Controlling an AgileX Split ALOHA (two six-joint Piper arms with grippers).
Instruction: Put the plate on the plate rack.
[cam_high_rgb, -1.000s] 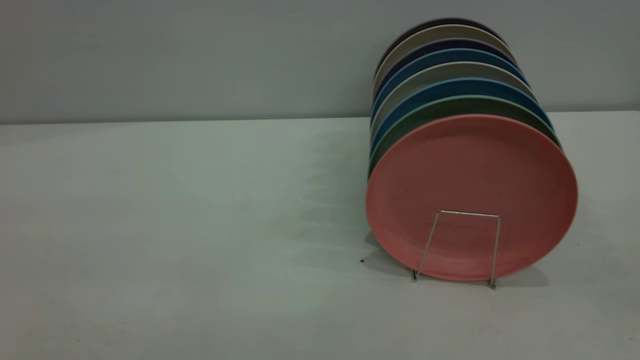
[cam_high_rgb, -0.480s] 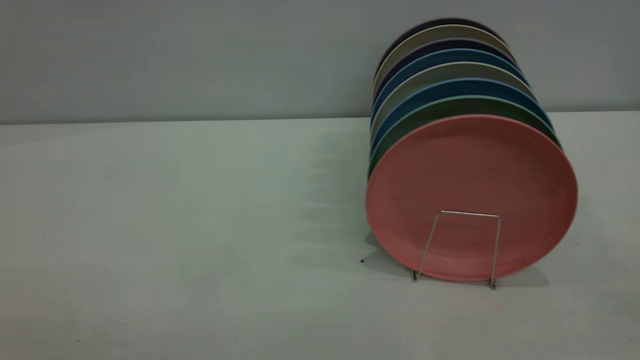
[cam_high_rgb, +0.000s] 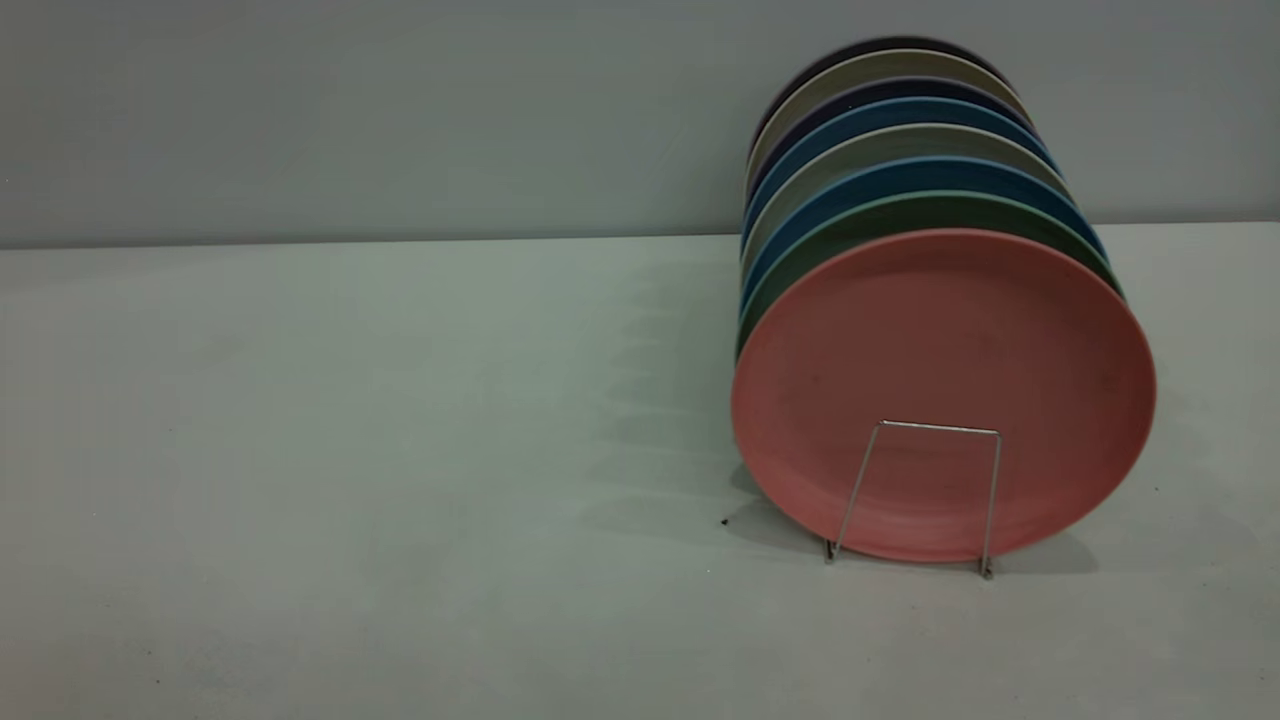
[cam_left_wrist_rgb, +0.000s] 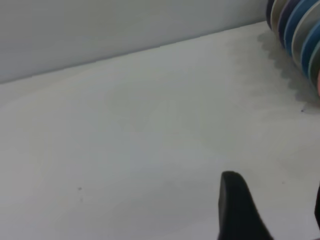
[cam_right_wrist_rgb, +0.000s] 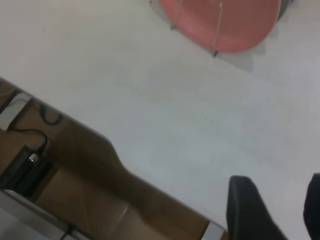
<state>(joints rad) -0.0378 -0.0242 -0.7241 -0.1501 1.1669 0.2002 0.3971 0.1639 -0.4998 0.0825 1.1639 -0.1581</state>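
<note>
Plate stands upright at the front of the row of plates, behind the plate rack's front wire loop, so the task looks done. Left gripper and right gripper have fingers parted, holding nothing, above bare tabletop

Blue plates, green plate, grey plates stand upright in row on bench; black cables below bench edge.
</note>
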